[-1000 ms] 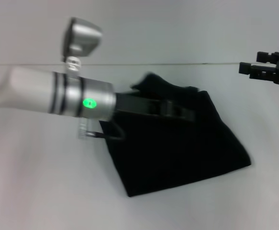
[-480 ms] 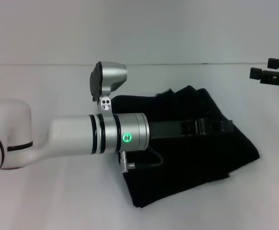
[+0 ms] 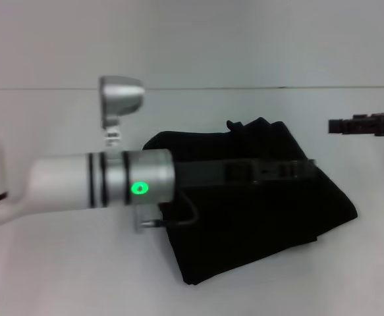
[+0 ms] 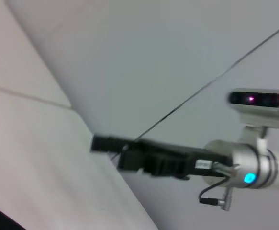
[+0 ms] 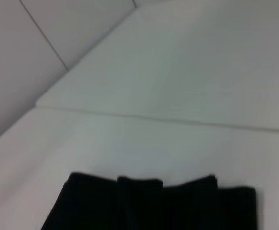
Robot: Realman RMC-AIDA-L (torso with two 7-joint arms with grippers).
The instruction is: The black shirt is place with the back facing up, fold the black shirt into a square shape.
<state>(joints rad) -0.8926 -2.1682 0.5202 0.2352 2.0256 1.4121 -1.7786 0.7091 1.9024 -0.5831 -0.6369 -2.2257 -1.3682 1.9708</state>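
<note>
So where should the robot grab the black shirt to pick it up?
Probably at the bare front corner of the black shirt, coming from the robot's near side. The shirt lies flat as a folded bundle on the white table, and that corner sticks out with nothing over it. The left gripper reaches across the middle, and the right gripper hangs off to the right.
</note>
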